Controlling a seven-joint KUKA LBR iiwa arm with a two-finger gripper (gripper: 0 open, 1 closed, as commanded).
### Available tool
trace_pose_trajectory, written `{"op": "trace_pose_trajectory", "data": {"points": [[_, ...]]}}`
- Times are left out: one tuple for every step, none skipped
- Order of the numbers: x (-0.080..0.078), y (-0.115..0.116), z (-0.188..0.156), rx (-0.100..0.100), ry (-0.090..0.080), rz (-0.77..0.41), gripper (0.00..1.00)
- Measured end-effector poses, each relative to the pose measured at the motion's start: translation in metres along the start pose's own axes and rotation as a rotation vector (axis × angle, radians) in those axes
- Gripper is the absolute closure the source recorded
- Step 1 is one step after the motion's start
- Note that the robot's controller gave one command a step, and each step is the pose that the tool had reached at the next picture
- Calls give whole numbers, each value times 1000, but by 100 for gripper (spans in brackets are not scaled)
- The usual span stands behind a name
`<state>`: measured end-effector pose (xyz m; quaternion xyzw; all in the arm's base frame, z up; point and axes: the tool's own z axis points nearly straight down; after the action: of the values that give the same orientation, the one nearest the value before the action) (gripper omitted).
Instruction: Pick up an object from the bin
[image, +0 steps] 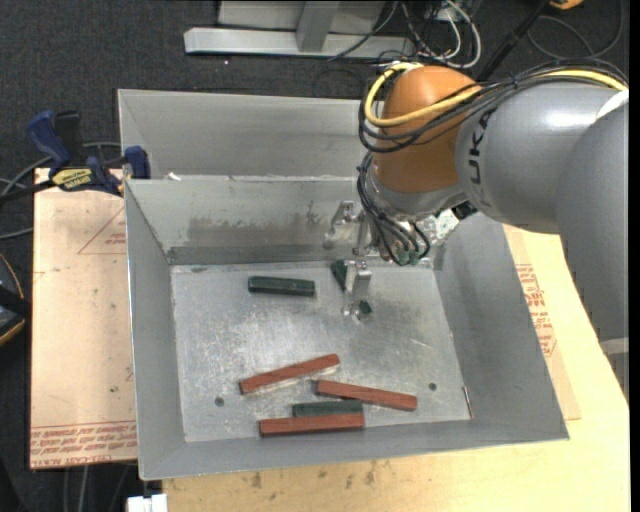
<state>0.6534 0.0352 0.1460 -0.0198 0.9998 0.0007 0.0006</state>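
My gripper hangs low over the back middle of the bin floor, under the orange wrist cover. A small dark green piece sits right at its tip; whether it is held or lies on the floor I cannot tell. To the left of the gripper, a dark green bar lies flat on the floor, apart from it.
Near the front wall lie three red-brown bars and another dark green bar between them. The arm enters from the upper right, over the bin's right wall.
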Motion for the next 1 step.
{"op": "trace_pose_trajectory", "data": {"points": [[0,0,0,0,-1,0,0]]}}
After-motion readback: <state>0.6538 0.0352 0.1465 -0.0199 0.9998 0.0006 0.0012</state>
